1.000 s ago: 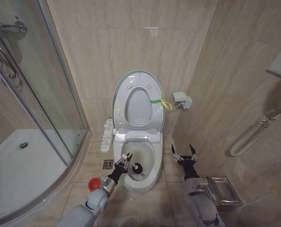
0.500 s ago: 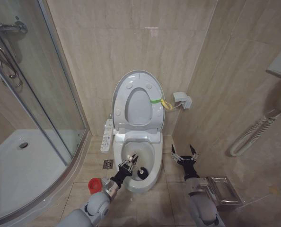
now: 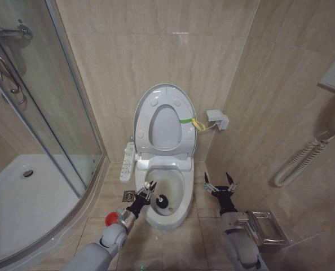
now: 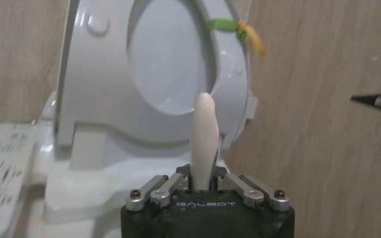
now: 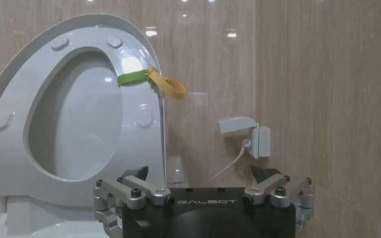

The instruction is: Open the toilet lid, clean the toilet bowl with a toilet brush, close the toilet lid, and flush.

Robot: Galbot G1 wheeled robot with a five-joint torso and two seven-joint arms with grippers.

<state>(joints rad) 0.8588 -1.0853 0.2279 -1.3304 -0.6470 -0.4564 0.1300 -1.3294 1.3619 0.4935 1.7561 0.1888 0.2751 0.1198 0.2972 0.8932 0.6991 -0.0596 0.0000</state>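
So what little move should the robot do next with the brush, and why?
Probably sweep the round black bristle toilet brush around the white ceramic toilet bowl, toward the brownish stain. The left gripper grips its pale handle, the glossy white toilet lid stands open, and the right gripper waits open beside.

Toilet lid (image 3: 164,121) – glossy white plastic; toilet bowl (image 3: 179,212) – smooth glazed ceramic; wall tiles (image 3: 128,51) satin.
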